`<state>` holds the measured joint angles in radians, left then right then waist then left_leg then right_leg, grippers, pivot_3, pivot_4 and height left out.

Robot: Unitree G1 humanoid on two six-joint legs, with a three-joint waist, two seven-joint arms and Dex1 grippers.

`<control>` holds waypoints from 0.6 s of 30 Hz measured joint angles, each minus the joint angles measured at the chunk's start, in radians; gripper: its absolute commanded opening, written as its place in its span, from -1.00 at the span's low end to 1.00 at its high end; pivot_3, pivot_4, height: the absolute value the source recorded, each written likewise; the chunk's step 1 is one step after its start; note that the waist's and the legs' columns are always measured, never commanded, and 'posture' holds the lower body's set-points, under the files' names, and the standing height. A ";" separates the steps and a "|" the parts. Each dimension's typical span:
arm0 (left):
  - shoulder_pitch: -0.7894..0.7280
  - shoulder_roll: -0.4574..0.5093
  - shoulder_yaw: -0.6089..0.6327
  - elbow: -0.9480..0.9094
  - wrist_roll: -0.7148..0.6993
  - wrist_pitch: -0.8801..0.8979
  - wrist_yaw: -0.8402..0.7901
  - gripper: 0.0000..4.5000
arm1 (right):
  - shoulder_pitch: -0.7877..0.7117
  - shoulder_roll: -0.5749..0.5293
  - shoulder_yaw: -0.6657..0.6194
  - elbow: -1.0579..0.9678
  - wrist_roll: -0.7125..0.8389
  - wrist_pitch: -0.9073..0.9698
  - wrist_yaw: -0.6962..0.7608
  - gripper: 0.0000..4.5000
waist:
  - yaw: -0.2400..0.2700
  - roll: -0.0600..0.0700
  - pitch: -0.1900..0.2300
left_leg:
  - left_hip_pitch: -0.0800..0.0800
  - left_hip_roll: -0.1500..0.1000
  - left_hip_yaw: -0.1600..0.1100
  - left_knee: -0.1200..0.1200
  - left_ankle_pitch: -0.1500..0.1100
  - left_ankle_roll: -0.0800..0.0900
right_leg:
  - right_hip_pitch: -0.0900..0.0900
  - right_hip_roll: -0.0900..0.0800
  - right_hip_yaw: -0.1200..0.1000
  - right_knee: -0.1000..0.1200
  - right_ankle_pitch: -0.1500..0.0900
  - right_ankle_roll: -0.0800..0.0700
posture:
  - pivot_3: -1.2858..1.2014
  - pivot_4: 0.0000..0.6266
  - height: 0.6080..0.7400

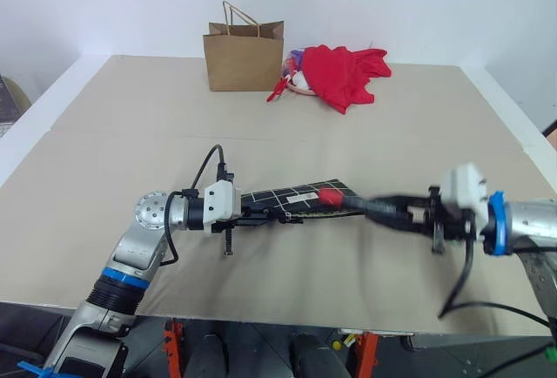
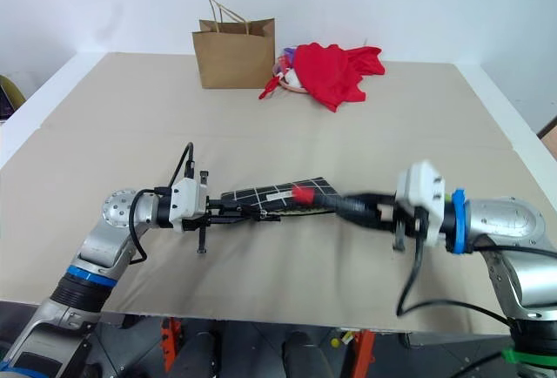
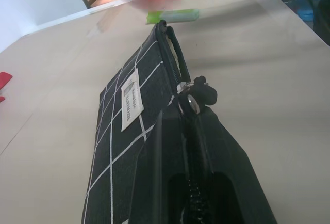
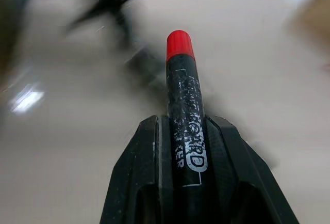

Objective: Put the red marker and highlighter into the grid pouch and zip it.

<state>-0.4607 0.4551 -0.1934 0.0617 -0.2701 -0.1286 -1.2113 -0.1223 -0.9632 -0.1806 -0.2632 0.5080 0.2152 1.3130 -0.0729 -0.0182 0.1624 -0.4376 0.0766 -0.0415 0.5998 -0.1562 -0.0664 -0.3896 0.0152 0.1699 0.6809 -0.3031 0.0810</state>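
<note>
**Me:** Right wrist view is showing my right gripper (image 4: 188,131) clamping the marker (image 4: 184,105) between both fingers; its red end is sticking out past my fingertips, and the barrel I am seeing there is black with white lettering.

**Partner:** And where is that against the pouch?

**Me:** From the head, my right gripper (image 1: 370,205) is pointing toward my left, and the red tip (image 1: 331,195) is sitting right at the pouch's (image 1: 300,197) near end. Whether it is touching the fabric, I cannot tell.

**Partner:** What is the left doing?

**Me:** My left gripper (image 1: 261,213) is pinching the other end of the pouch, fingers closed tight on it beside the zipper pull (image 3: 198,92). The pouch is hanging between my two grippers, above the table (image 1: 130,134), label side showing.

**Partner:** The highlighter?

**Me:** It is lying on the table just beyond the pouch's far end (image 3: 172,16), apart from both grippers.

**Partner:** Anything else around?

**Me:** A paper bag (image 1: 244,56) and a red cloth (image 1: 344,73) are sitting at the table's far edge, well apart from the work.
</note>
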 measured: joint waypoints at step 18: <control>0.030 -0.008 -0.016 -0.047 -0.004 0.006 0.014 -1.00 | -0.081 0.010 0.058 0.133 -0.062 -0.060 0.036 -0.72 | -0.001 0.001 0.001 | 0.000 -0.001 -0.003 0.001 0.002 -0.002 | 0.002 -0.001 -0.002 0.000 0.002 0.001 | 0.03 -0.52 1.00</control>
<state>-0.4310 0.4476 -0.2096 0.0147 -0.2737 -0.1226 -1.1975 -0.2031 -0.9535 -0.1225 -0.1302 0.4457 0.1556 1.3486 -0.0742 -0.0175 0.1633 -0.4372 0.0753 -0.0446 0.6011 -0.1546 -0.0684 -0.3879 0.0145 0.1683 0.6813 -0.3011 0.0816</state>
